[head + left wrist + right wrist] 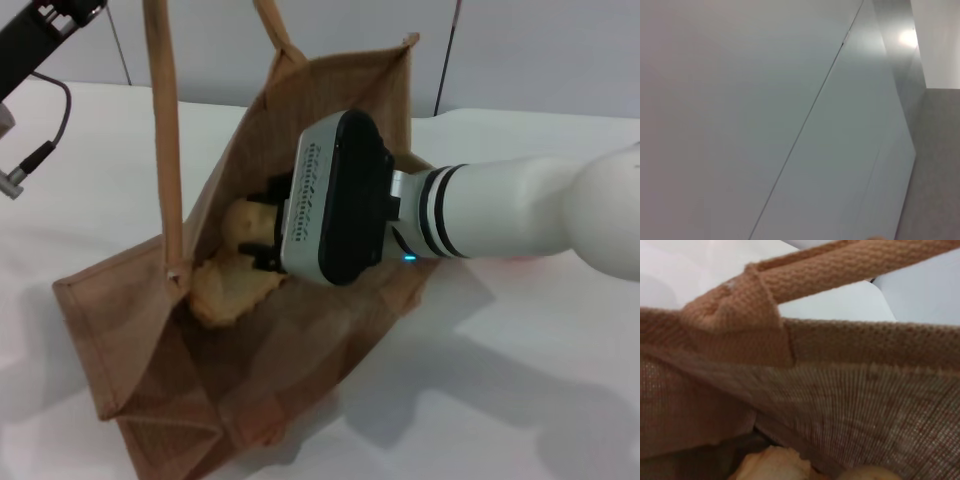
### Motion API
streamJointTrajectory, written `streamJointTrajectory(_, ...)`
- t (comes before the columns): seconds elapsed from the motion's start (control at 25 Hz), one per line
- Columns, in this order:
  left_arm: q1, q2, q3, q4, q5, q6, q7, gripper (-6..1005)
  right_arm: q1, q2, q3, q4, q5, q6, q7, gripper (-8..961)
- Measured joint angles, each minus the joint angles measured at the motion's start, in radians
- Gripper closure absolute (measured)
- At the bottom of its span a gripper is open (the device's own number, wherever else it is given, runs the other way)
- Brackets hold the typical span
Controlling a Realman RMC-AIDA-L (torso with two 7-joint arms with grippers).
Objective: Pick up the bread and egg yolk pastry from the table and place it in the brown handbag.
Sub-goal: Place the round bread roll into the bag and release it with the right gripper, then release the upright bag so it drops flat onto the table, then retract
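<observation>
The brown handbag (300, 330) lies tilted on the white table with its mouth open, one tan handle (165, 140) pulled straight up out of the frame. The bread (228, 290) lies inside the bag near the mouth. My right gripper (258, 226) reaches into the bag mouth, its black fingers closed around the pale round egg yolk pastry (242, 222), just above the bread. The right wrist view shows the bag's woven wall (850, 405), a handle (790, 280) and pale food (772, 464) at the bottom. My left arm (40, 30) is at the top left; its fingers are out of view.
The white table (540, 380) surrounds the bag. A grey cable with a plug (25, 165) hangs by the left arm. A pale panelled wall (520, 50) stands behind the table. The left wrist view shows only a wall (765, 110).
</observation>
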Motion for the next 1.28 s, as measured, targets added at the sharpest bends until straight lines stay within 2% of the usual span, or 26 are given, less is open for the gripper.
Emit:
streamJointTrajectory(0.2,0.025,-0.004,-0.013,-0.003,-0.026,0.009,0.025,878,-0.066,-0.003,0.002,-0.094,0.0,-0.002,0.0,433)
streamJointTrajectory(0.64,0.083,-0.015,-0.123,-0.036,-0.055,0.021,0.116,878,-0.297,-0.006,0.099,-0.336,0.002,0.005,-0.141,42)
streamJointTrajectory(0.84,0.104,-0.016,-0.178,-0.074,-0.056,0.058,0.196,879,-0.384,-0.008,0.176,-0.391,0.007,0.019,-0.142,48)
streamJointTrajectory(0.92,0.108,-0.016,-0.192,-0.09,-0.056,0.085,0.233,880,-0.438,-0.009,0.24,-0.403,0.047,0.039,-0.146,49)
streamJointTrajectory(1.28,0.098,-0.017,-0.193,-0.151,-0.015,0.282,0.467,883,-0.518,-0.01,0.404,-0.406,0.259,0.023,-0.261,49)
